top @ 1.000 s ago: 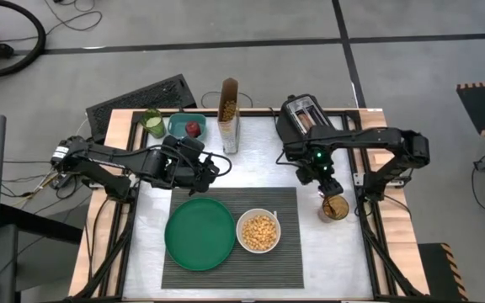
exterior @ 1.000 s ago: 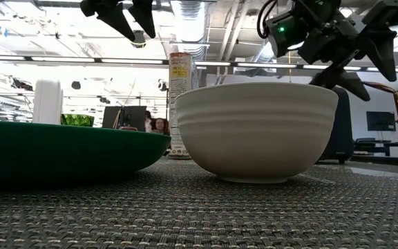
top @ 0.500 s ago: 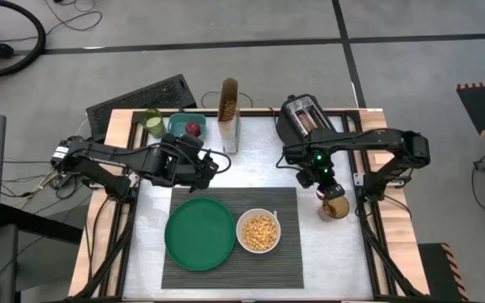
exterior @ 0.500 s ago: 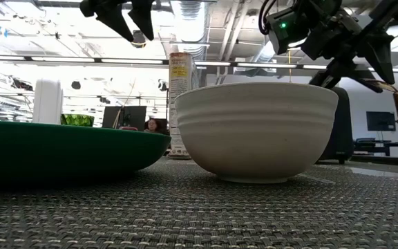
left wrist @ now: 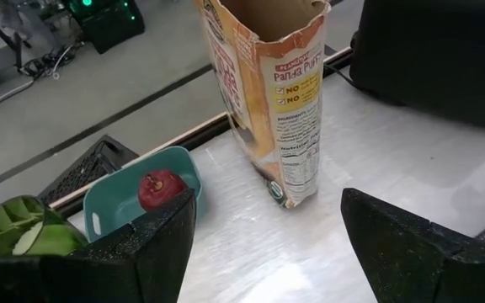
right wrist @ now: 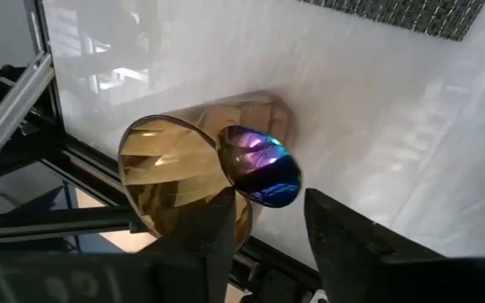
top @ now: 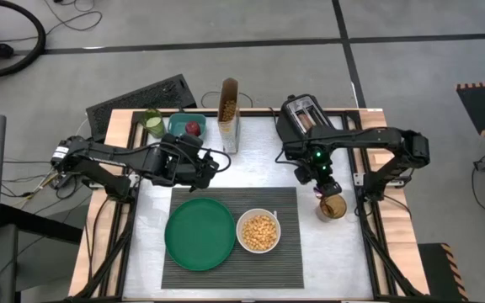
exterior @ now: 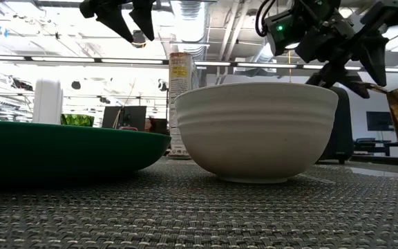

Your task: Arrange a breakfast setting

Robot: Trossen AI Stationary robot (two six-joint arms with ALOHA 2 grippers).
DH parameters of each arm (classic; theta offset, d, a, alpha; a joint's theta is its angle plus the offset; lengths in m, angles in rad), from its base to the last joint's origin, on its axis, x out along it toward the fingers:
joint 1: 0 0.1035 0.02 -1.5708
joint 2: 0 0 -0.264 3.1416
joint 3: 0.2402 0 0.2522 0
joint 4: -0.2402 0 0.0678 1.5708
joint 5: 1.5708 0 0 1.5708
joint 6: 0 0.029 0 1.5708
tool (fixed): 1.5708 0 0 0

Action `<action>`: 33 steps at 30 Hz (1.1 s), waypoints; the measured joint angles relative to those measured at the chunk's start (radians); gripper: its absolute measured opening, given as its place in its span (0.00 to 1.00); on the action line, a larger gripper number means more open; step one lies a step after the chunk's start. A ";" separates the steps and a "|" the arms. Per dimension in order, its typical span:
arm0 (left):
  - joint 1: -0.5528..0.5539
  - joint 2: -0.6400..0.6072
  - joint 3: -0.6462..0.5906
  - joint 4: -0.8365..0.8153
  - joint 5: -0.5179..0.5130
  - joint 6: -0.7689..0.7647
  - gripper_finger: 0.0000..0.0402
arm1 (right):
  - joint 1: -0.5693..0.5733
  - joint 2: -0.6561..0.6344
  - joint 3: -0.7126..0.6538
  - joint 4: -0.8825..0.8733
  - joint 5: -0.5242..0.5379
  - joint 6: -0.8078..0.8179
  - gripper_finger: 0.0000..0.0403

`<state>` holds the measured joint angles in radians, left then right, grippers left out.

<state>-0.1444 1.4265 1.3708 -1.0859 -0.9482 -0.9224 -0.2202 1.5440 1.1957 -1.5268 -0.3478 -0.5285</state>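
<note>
The dark ribbed placemat point(top: 289, 268) lies at the table's near middle and bears the green plate point(top: 199, 233) and the white bowl point(top: 258, 231), which holds yellow puffs. The red apple point(left wrist: 160, 189) lies in a teal container point(left wrist: 108, 220) at the far left. The blue-and-pink spoon point(right wrist: 259, 166) stands in an amber glass point(right wrist: 171, 181) at the right, bowl end up over the rim. My right gripper point(right wrist: 268, 220) hangs over that glass, fingers either side of the spoon's bowl end. My left gripper point(top: 217, 162) hovers open, left of the cereal box point(top: 228, 114). My right gripper comes from above, slanting down, at the spoon's bowl end point(right wrist: 269, 192), which fills the gap between the two fingers. I cannot tell whether the fingers point(right wrist: 213, 225) touch it. The spoon stays standing in the amber glass.
A black toaster point(top: 301, 118) stands at the far right, close behind my right arm. A green item point(top: 151, 123) lies beside the teal container. The table's right frame rail point(right wrist: 11, 105) runs just past the glass. Bare tabletop shows between the placemat and the cereal box.
My right gripper has stayed over the amber glass and its fingers have drawn closer together than a second ago.
</note>
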 joint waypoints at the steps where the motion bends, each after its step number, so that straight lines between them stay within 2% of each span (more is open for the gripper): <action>1: 0.000 0.000 0.000 0.000 0.000 -0.004 0.70 | -0.006 0.000 0.000 -0.001 -0.006 0.000 0.44; 6: 0.000 0.000 0.000 0.000 0.000 -0.006 0.70 | -0.032 0.000 0.000 -0.001 -0.025 -0.003 0.51; 8: 0.000 0.000 0.000 0.000 0.000 -0.006 0.70 | -0.037 0.000 0.000 0.001 -0.063 -0.017 0.52; 11: 0.000 0.000 0.000 0.000 0.000 -0.014 0.70 | -0.038 -0.002 0.000 0.019 -0.099 -0.024 0.52; 21: 0.000 0.000 0.000 0.000 0.000 -0.024 0.70 | -0.032 -0.008 0.005 0.013 -0.100 -0.048 0.49; 33: 0.000 0.000 0.000 0.000 -0.001 -0.024 0.70 | 0.035 -0.008 0.138 -0.013 -0.100 -0.048 0.49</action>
<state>-0.1444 1.4265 1.3708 -1.0861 -0.9489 -0.9466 -0.1856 1.5360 1.3335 -1.5394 -0.4476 -0.5767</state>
